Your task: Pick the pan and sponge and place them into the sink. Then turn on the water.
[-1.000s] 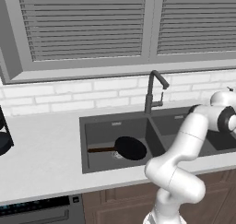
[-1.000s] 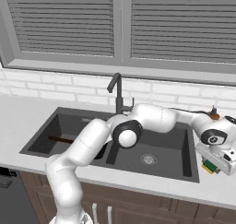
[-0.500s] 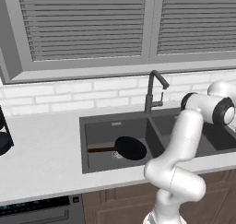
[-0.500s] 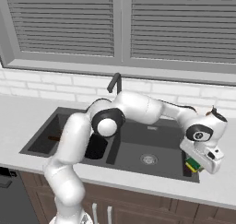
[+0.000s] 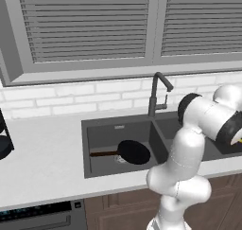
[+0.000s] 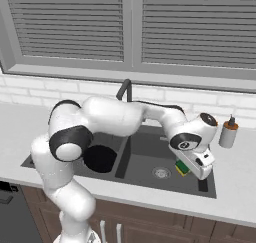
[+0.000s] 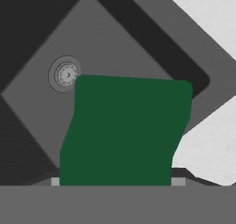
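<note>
The black pan (image 5: pixel 133 152) lies in the left basin of the dark grey sink (image 5: pixel 118 128), its reddish-brown handle pointing left; from the right base view the pan (image 6: pixel 100 158) is partly behind my arm. My gripper (image 6: pixel 189 168) is shut on the sponge (image 6: pixel 182 168), yellow with a green layer, and holds it just above the right basin of the sink (image 6: pixel 150 143). In the hand view the sponge's green face (image 7: pixel 124 131) covers the fingertips, with the right basin's round drain (image 7: pixel 66 74) below it.
A dark gooseneck faucet (image 5: pixel 158 89) stands behind the divider between the basins. A beige soap dispenser (image 6: pixel 228 133) sits on the counter right of the sink. Light counter (image 5: pixel 42 163) stretches to the left, with a dark object (image 5: pixel 4 146) at its far left edge.
My arm has swung left with the sponge in the gripper, from over the counter at the sink's right edge to above the right basin. The pan has not moved.
</note>
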